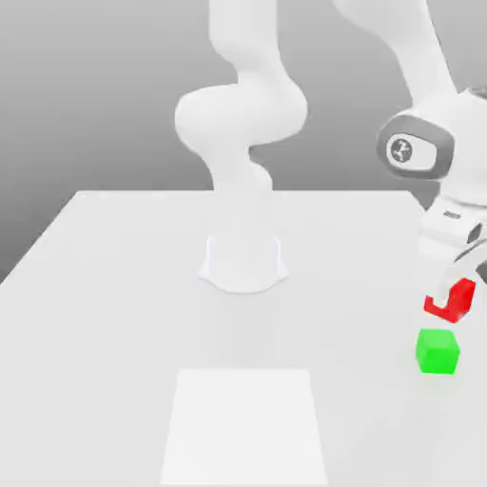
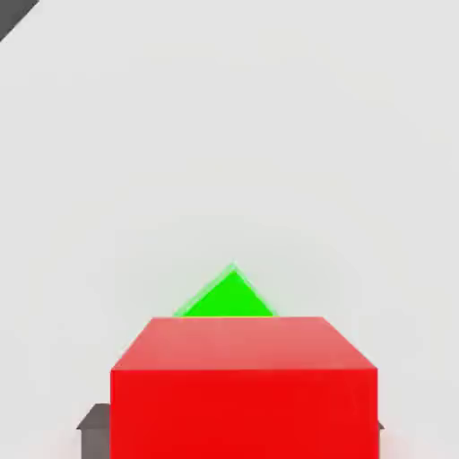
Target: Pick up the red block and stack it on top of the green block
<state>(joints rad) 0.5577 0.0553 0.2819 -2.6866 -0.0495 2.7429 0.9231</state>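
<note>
Tabletop (image 1: 114, 314) extends openly beside the green block (image 1: 438, 352).

No words or numbers can be read. A round dark emblem (image 1: 401, 150) with a pale, branching mark stands on the white, grey-rimmed oval joint cover (image 1: 426, 149) of the smooth white robot arm (image 1: 463, 128).
</note>
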